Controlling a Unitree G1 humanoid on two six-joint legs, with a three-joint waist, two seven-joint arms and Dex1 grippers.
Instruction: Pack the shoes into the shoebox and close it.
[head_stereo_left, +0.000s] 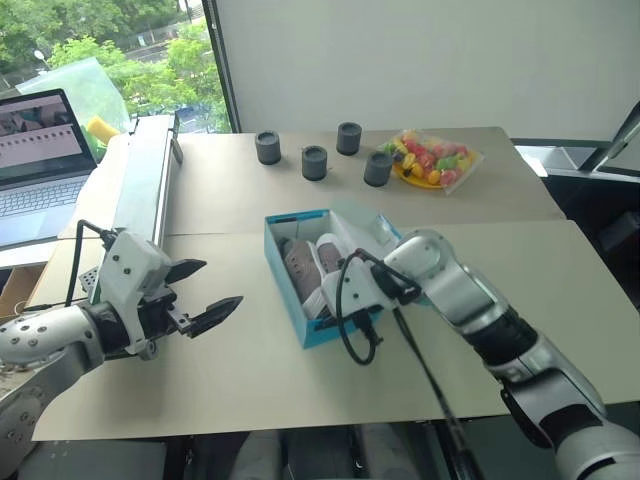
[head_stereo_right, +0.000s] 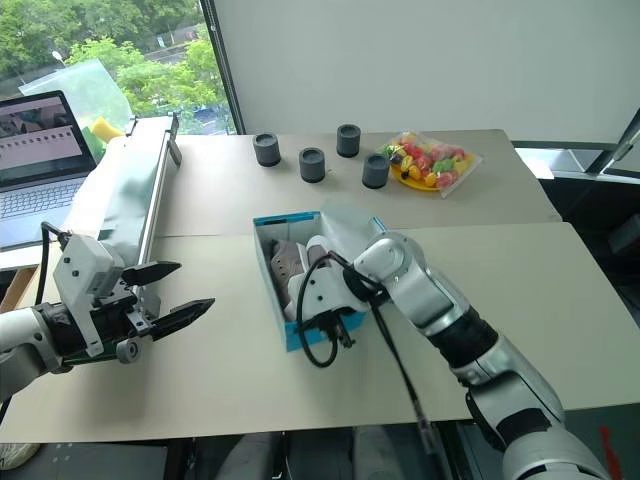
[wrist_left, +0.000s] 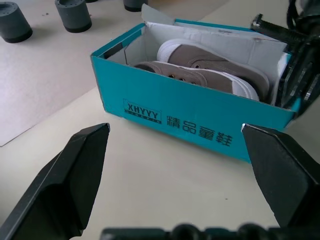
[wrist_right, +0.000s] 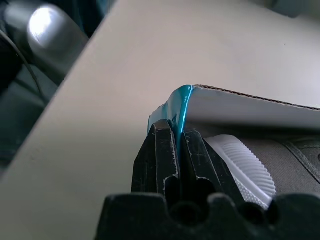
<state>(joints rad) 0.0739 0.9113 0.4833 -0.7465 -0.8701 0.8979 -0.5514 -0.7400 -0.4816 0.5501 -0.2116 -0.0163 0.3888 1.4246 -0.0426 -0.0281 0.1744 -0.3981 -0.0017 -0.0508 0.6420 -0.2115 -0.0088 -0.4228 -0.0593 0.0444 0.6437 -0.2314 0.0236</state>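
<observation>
On my far left an open laptop sits beside a long metal rail that runs along the table's edge. My left gripper hovers over the beige table, its two black fingers spread wide with nothing between them, pointing toward the shoebox.

The shoebox sits at the middle of the table, turquoise outside and white inside. Both grey shoes lie inside it side by side, white soles showing. Its long side reads "XHYYY" in dark print, followed by a row of Chinese characters. A black cable loops down from my right wrist over the near end of the box.

My right gripper is at the box's near left corner, fingers pressed together and pinching the thin blue cardboard edge there.

Behind the box stand four small dark grey cylinders, well apart from it. To their right lies a clear bag of colourful toy fruit.

A white wall rises behind the table; on the left a window shows green trees.
</observation>
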